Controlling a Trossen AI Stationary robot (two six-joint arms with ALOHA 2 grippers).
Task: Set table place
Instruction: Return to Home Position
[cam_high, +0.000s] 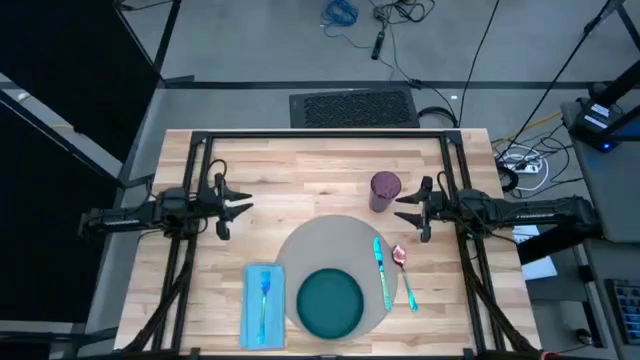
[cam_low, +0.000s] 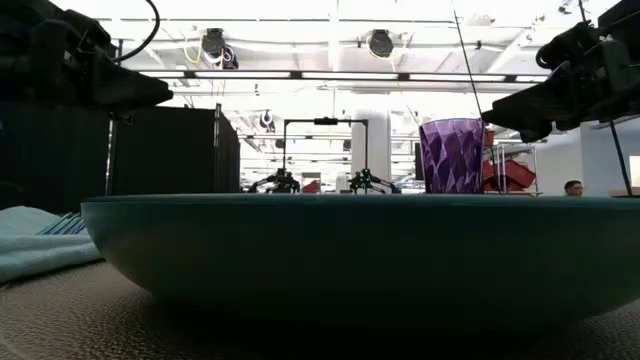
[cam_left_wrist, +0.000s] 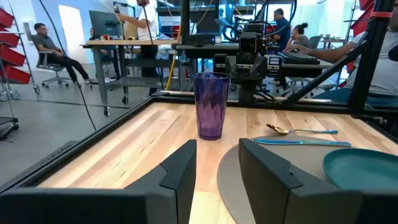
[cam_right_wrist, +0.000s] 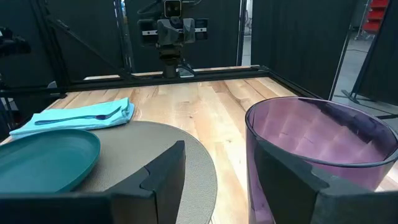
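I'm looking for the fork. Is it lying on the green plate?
No, the fork lies on the light blue napkin, beside the teal plate, not on it.

Grey placemat (cam_high: 310, 245), dark teal plate (cam_high: 330, 303), faceted purple cup (cam_high: 385, 190), light blue napkin (cam_high: 252, 310), pale-wood table (cam_high: 300, 170)

We saw a large rectangular light-wood butcher-block table (cam_high: 300, 165). Directly on it lay a wide flat round grey placemat (cam_high: 318, 245). A light blue cloth napkin (cam_high: 252, 312) lay just beside the placemat's left side and an iridescent spoon (cam_high: 405, 280) along its right. A purple faceted cup (cam_high: 385, 192) stood upright beyond it.
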